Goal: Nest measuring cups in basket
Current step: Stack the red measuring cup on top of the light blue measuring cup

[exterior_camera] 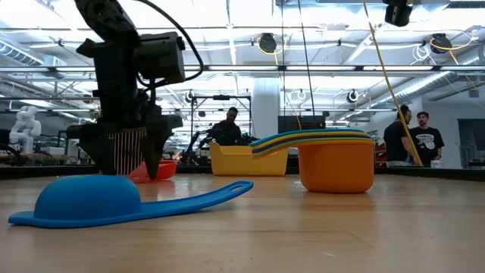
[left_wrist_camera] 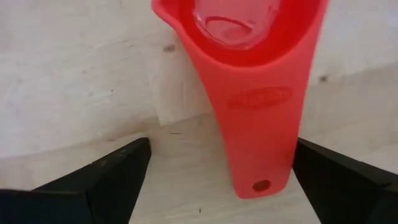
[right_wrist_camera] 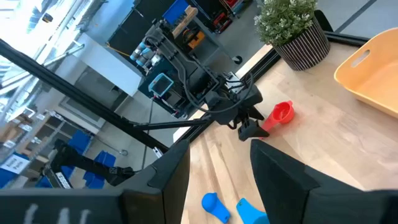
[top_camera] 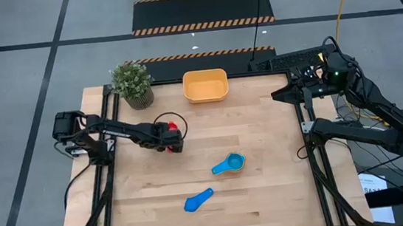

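Left end effector (top_camera: 176, 140) low over table, fingers wide apart — right arm parked aside

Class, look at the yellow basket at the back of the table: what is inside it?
In the high view the basket shows only its bare floor; no measuring cup lies in it. In the low view its near wall hides the inside.

The orange-yellow basket (top_camera: 205, 86) sits empty at the tabletop's far edge. A red measuring cup (top_camera: 175, 121) lies upright at mid-left. A nested stack of cups (top_camera: 229, 164), light blue on top and orange outermost, stands near the centre. A blue cup (top_camera: 198, 200) lies upside down nearer the front.
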Action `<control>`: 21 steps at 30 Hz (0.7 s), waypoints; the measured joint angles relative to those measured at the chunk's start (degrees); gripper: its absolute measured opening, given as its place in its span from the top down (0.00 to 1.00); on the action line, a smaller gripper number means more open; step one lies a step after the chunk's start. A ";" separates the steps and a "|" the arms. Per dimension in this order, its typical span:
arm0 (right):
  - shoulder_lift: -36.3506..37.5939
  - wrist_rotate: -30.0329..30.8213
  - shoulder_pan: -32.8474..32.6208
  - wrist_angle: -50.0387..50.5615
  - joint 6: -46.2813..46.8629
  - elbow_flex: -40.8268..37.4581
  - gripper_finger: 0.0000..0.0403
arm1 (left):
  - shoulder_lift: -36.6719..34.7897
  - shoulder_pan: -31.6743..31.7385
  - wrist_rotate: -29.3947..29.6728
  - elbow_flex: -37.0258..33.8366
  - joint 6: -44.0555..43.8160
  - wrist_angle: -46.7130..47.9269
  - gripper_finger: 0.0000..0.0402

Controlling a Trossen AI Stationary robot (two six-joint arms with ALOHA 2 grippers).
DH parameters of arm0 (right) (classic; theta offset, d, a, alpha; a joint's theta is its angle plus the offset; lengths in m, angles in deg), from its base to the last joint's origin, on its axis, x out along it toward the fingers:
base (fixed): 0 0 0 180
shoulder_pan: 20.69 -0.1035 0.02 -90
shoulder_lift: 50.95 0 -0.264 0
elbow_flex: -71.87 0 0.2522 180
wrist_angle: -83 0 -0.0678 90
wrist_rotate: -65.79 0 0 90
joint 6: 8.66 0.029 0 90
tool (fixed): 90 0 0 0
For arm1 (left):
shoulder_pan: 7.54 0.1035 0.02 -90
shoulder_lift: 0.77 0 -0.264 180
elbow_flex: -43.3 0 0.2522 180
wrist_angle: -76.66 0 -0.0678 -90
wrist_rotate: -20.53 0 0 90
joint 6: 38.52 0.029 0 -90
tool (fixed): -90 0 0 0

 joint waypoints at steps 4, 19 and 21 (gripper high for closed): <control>-0.35 -0.01 0.00 0.00 -1.59 0.01 0.60 | -0.02 -0.79 0.91 -0.47 4.94 -0.74 0.15; -2.10 -0.02 0.02 0.00 -3.31 0.00 0.60 | 0.15 -0.93 1.17 -0.28 11.31 -1.96 0.64; -2.10 -0.02 0.01 0.00 -2.14 0.00 0.60 | 0.04 -0.91 0.75 0.20 11.20 -1.96 0.64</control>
